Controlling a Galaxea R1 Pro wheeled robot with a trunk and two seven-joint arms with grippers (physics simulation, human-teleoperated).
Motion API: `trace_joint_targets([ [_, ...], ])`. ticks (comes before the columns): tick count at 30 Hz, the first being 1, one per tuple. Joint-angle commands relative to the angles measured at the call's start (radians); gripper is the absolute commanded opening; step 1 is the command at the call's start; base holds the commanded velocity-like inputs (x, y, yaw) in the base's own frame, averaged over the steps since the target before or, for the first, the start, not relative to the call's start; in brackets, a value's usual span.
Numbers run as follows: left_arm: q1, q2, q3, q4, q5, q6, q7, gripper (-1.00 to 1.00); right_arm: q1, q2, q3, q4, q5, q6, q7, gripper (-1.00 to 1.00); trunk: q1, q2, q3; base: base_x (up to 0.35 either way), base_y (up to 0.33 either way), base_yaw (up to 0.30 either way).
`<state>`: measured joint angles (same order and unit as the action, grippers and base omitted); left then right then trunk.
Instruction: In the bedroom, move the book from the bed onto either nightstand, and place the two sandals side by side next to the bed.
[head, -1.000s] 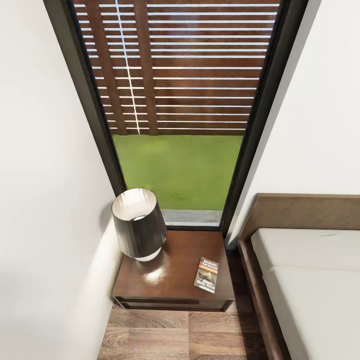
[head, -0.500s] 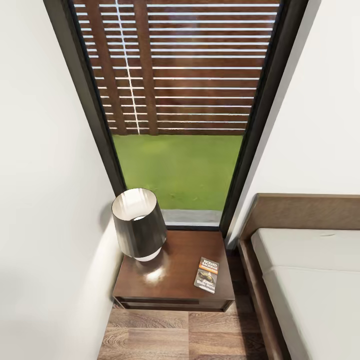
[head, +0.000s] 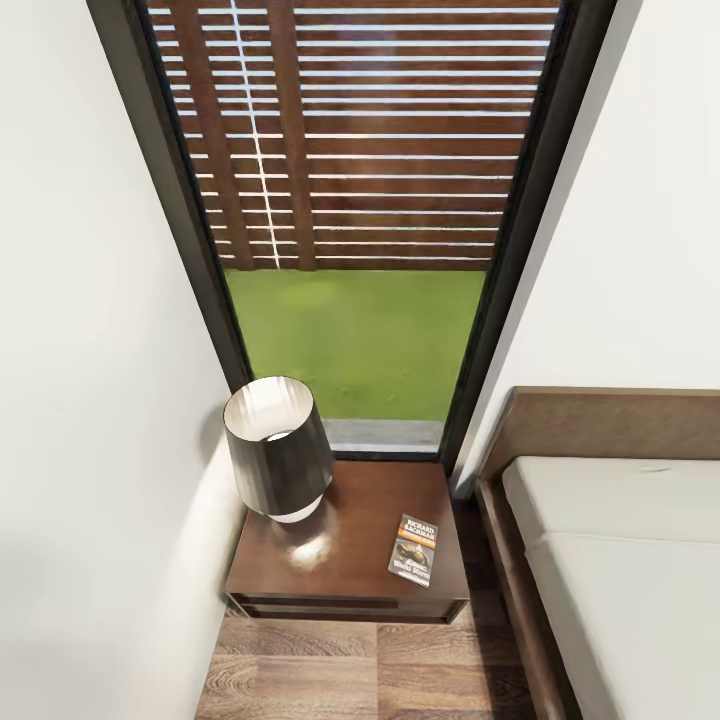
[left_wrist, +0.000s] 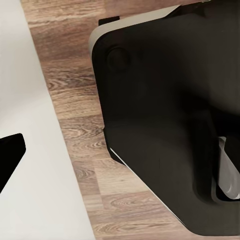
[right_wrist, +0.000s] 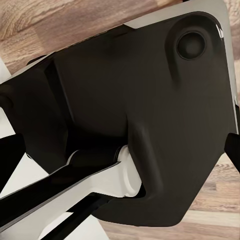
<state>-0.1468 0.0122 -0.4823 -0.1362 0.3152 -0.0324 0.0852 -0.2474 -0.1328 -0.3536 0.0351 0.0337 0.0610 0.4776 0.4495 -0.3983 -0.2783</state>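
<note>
Both wrist cameras look down onto the robot's dark base (left_wrist: 170, 115), white-edged, above plank floor (left_wrist: 75, 95). A hand's black fingertip (left_wrist: 10, 152) at frame edge; grip state unreadable.

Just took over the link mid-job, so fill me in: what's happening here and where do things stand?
Nothing is being handled right now. The book already lies flat on the nightstand, toward its front corner nearest the bed, with a dark-shaded lamp at the opposite back corner. The head camera faces the tall window behind them. The wrist cameras look down on the robot's dark base and wood floor. The sandals are yet to be found.
</note>
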Motion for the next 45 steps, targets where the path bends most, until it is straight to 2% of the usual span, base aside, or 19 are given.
trace_joint_targets([
  [1,0.000,0.000,-0.009,0.000,0.009,-0.003,0.004,1.00,-0.001,-0.001,-0.008,0.002,0.003,0.003,0.003,1.00,0.000,-0.002,-0.002,0.000,0.000,0.000],
  [45,0.000,0.000,-0.009,0.000,0.009,-0.003,0.004,1.00,-0.001,-0.001,-0.008,0.002,0.003,0.004,0.003,1.00,0.000,-0.002,-0.002,0.000,0.000,0.000],
])
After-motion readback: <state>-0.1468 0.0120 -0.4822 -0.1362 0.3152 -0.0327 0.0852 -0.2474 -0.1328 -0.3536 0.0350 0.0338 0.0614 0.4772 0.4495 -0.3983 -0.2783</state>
